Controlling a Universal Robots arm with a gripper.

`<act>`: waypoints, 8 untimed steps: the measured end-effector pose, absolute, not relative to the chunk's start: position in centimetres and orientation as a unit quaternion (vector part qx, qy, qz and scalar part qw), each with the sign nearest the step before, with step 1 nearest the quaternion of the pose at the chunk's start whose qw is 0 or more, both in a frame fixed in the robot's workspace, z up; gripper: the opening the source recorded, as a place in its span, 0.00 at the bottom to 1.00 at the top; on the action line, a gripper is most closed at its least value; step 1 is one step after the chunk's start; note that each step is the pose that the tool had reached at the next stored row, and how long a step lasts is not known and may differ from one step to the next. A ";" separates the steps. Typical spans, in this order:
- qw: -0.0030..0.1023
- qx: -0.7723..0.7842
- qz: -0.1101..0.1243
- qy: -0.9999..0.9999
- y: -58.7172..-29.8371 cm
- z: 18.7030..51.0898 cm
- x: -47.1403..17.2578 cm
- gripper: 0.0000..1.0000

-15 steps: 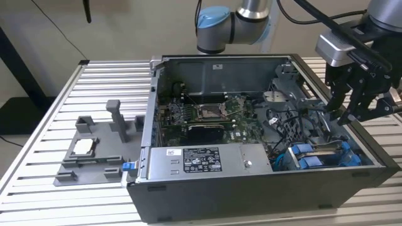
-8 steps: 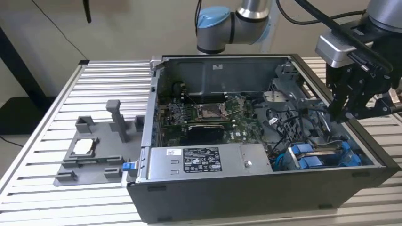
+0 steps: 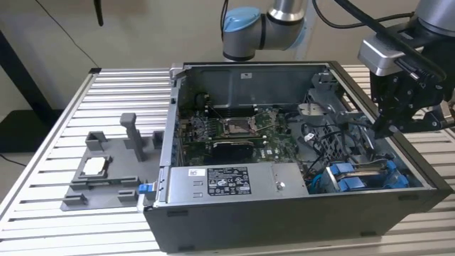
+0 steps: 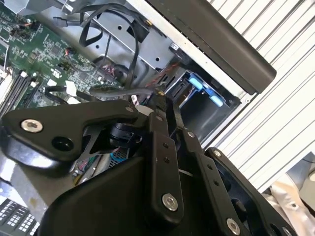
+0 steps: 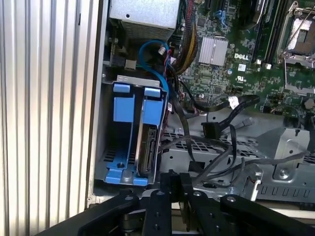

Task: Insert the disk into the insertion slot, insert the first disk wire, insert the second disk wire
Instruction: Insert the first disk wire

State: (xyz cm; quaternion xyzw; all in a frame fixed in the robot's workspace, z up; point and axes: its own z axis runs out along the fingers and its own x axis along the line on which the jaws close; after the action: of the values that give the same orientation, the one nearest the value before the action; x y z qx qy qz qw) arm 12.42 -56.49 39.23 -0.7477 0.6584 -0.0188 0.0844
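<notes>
One disk (image 5: 148, 150), one computer case (image 3: 284, 218)

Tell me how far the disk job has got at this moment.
Done, by the look: the disk sits in the insertion slot, its connector end facing out. In hand: the gripper hangs over the loose wires beside that slot; whether it grips one I cannot tell. Left: the disk's end looks bare of any wire, and a black connector lies free on the metal cage.
</notes>
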 end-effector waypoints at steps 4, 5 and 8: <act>0.058 -0.749 -0.014 0.660 -56.5 39.2 13.0 0.19; 0.051 -0.750 -0.012 0.660 -56.5 39.2 13.2 0.19; 0.038 -0.750 -0.007 0.660 -56.5 39.2 13.9 0.19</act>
State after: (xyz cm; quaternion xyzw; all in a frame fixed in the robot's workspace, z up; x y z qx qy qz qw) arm 13.86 -56.49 39.17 -0.7500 0.6603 -0.0067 0.0376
